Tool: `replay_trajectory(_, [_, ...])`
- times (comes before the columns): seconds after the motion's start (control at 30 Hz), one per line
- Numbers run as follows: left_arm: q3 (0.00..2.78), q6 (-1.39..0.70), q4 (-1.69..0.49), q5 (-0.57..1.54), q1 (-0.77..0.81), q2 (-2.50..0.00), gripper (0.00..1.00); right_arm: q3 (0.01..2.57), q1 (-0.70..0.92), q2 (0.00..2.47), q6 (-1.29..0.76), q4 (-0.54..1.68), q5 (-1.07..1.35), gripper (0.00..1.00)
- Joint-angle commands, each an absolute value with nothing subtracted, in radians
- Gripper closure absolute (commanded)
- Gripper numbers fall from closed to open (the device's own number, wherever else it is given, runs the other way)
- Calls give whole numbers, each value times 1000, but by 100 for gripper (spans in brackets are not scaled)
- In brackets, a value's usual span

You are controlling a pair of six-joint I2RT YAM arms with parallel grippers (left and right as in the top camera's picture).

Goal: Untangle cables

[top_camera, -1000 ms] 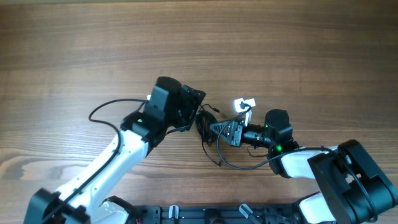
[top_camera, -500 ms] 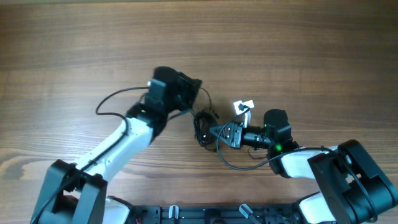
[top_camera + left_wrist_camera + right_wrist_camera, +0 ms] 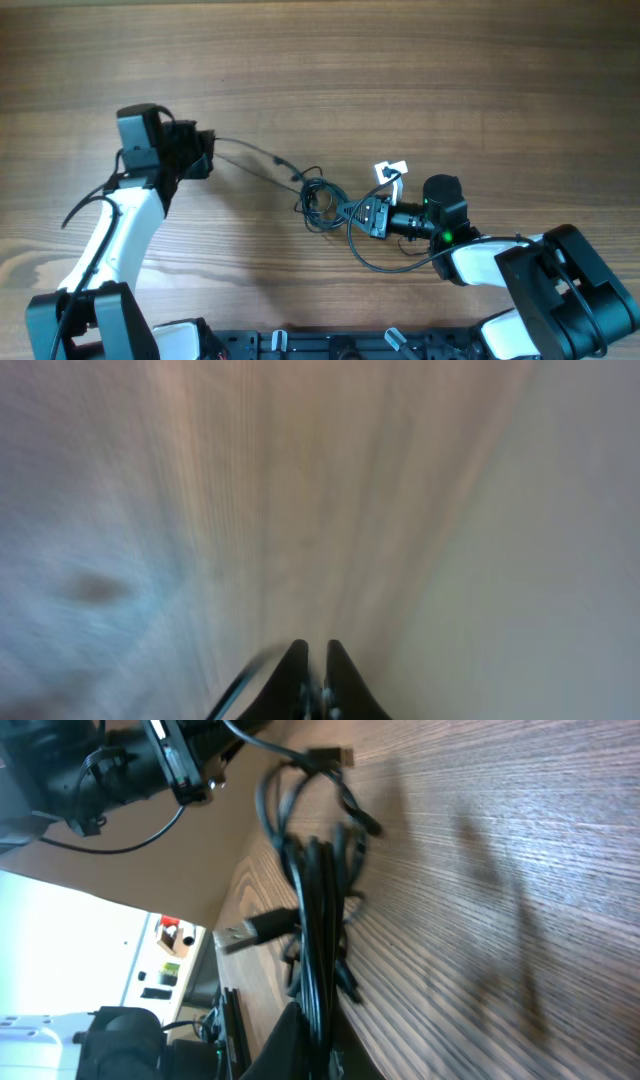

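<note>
The left gripper (image 3: pixel 207 153), fingers pressed nearly together, pinches two strands (image 3: pixel 262 153) that run taut across the wooden table (image 3: pixel 450 80) to a single knot of cables (image 3: pixel 320 195) near the centre. The right gripper (image 3: pixel 352 211) grips the knot's other side, its two fingers closed on several loops. One silver USB plug (image 3: pixel 245 932) juts from the bundle.
</note>
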State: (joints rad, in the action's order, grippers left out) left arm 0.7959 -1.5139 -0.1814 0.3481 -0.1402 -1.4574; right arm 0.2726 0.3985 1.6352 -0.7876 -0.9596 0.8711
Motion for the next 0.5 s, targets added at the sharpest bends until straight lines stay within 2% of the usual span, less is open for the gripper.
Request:
replay_trajectory(0.0, [801,-1505,-277,287,-194,-1436,92,268,395,1646,-813,-960,887,96])
replay_trajectory(0.17, [801,-1505,-306,221,-284,-1436,86,268,395,1646,-814,-959,887,96])
replay_trajectory(0.2, [801,-1504,-306,255,-313,-1436,82,268,395,1646,-814,-960,885,96])
replay_trajectory(0.27, [801,-1496,-305,352,-337,-1436,39,268,395,1646,-817,-959,871,96])
replay_trajectory(0.33, [801,-1449,-304,492,-326,-1436,3,268,395,1646,-828,-959,843,95])
replay_trajectory(0.37, [801,-1443,-304,534,-307,-1436,0,268,395,1646,-840,-959,822,94])
replay_trajectory(0.47, [801,-1444,-218,643,-228,-1436,0,268,395,1646,-841,-959,807,94])
